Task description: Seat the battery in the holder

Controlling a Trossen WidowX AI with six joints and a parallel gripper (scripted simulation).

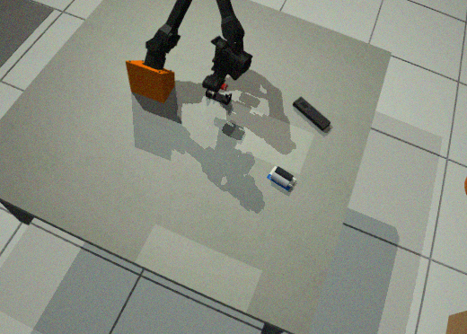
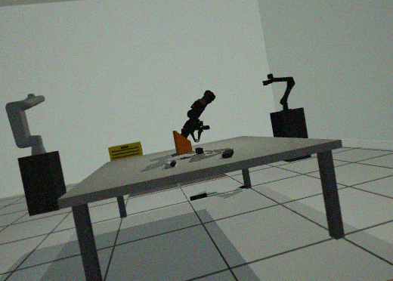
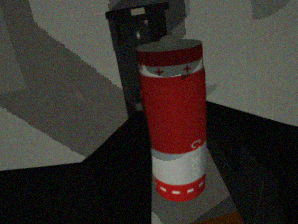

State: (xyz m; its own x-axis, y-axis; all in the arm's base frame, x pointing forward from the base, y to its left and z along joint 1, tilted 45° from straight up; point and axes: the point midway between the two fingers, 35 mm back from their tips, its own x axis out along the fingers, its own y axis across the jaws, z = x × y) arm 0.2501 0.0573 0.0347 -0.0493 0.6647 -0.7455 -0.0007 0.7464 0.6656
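My gripper [image 1: 219, 88] [image 2: 196, 140] [image 3: 172, 116] is shut on the red battery [image 1: 224, 87] [image 3: 176, 107], above the table and close to the holder. The battery has a white band near its lower end in the wrist view; the end with plus marks is at the top there. The black holder [image 1: 218, 97] [image 2: 199, 150] [image 3: 120, 60] stands on the table with raised ends. In the wrist view it lies behind and left of the battery, which hides part of it. The spring and the lip cannot be told apart clearly.
An orange block [image 1: 150, 82] [image 2: 182, 143] stands at the arm's base. A black bar [image 1: 312, 114] [image 2: 227, 152] lies to the holder's right in the top view. A blue, white and black object [image 1: 281, 178] lies nearer the table's front. Arm shadows cross the table [image 1: 193, 217].
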